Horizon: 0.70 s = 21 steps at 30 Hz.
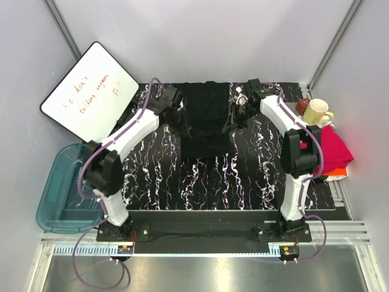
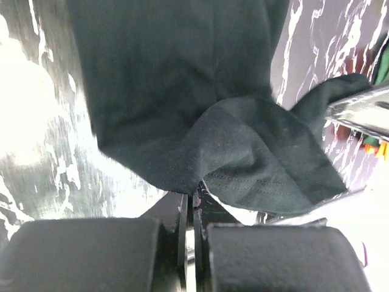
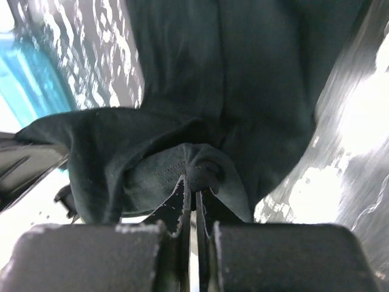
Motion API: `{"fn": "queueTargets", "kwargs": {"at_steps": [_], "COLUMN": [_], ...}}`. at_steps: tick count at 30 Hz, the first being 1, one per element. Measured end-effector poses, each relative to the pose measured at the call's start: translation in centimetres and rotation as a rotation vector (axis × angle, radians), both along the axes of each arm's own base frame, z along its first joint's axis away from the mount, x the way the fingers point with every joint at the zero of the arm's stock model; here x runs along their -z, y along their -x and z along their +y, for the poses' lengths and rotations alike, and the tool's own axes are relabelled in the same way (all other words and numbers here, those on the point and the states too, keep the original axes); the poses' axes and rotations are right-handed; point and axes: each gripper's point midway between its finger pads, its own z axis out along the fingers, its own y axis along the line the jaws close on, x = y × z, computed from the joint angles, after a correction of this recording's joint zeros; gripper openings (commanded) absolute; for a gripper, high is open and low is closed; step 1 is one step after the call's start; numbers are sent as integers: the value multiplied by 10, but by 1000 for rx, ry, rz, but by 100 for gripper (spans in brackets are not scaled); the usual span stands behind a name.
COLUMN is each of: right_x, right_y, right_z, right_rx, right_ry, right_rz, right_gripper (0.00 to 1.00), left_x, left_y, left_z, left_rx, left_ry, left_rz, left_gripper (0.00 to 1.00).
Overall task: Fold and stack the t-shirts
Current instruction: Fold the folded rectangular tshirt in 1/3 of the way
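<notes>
The black t-shirt [image 1: 205, 118] lies folded narrow at the back middle of the marbled table [image 1: 206, 182]. My left gripper [image 1: 180, 125] is shut on its left edge; the left wrist view shows the black cloth [image 2: 182, 91] pinched at the fingertips [image 2: 193, 193]. My right gripper [image 1: 234, 118] is shut on its right edge; the right wrist view shows a bunched hem [image 3: 182, 164] between the fingertips [image 3: 196, 188]. The magenta-pink t-shirt [image 1: 334, 152] lies at the right edge of the table over an orange piece [image 1: 338, 173].
A cream mug [image 1: 316, 111] and a small brown cup [image 1: 302, 106] stand at the back right. A whiteboard [image 1: 88, 91] leans at the back left. A teal bin [image 1: 61, 188] sits off the table's left side.
</notes>
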Motion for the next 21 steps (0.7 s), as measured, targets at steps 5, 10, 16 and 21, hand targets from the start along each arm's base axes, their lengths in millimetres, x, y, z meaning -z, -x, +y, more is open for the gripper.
{"fn": "queueTargets", "kwargs": {"at_steps": [5,10,16,21], "right_x": [12,19,26,39], "right_y": [-42,-87,-139,-159], "right_z": [2,1,6,6], "right_rx": [-5,14,33,59], "right_ry": [20,13,-5,-1], "right_rz": [-37,-74,-146,-164], "right_gripper": [0,0,30,71], "left_x": [5,17,29,39], "left_y": [-45,-74,-105,-121], "left_z": [-5,-2,9,22], "left_rx": [-10,-34,-71,-92], "left_ry": [-8,-12,-2,6], "left_rz": [-10,9,29,46], "left_gripper": [0,0,97,99]}}
